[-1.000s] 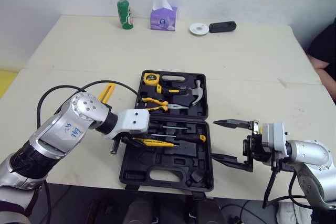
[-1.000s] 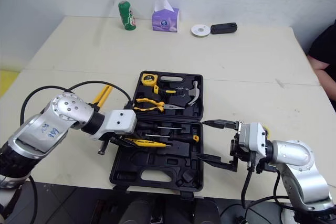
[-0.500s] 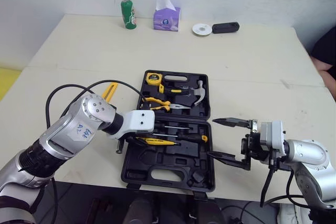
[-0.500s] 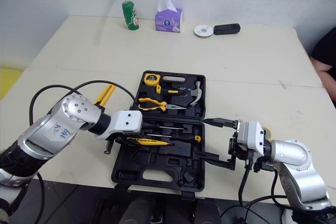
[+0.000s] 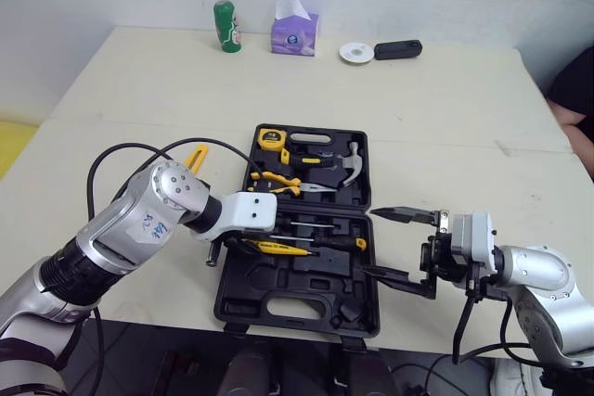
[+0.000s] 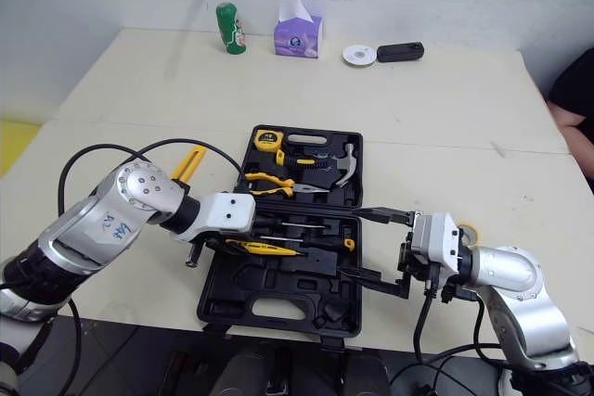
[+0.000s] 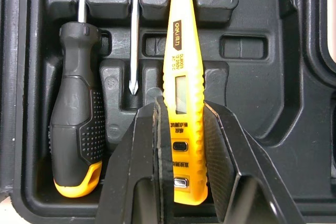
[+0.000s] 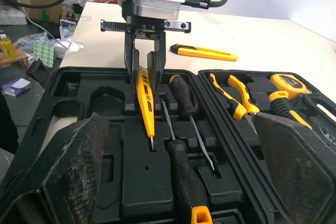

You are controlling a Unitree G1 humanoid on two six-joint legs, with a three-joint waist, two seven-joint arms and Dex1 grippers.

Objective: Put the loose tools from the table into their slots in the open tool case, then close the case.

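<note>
- The table carries the open tool case near its front edge. The case is a hard moulded shell lying flat. I judge it stiff and fairly heavy once loaded, so for closing I would push on the lid's far rim, not pinch it.
- My right gripper hangs at the case's right edge with its fingers spread wide and nothing between them.
- The hammer, pliers and tape measure sit in the lid half.
- A yellow utility knife lies loose on the table just beside the case's left side. It looks slim, rigid and light. I would take it across the middle of its body, clear of the blade end.
- My left gripper is clamped on the yellow tester pen, near its button end.
- The pen is over the tray half, just beside the thin screwdriver shaft and the black-handled screwdriver. From the right wrist view it looks tilted, tip down toward a recess. I cannot tell whether it touches the tray.
- I judge the pen very light and stiff, a smooth plastic shell with a small display that hard squeezing could crack. The pinch is on its flat sides, which should stop it rolling, and a gentle hold ought to do.
</note>
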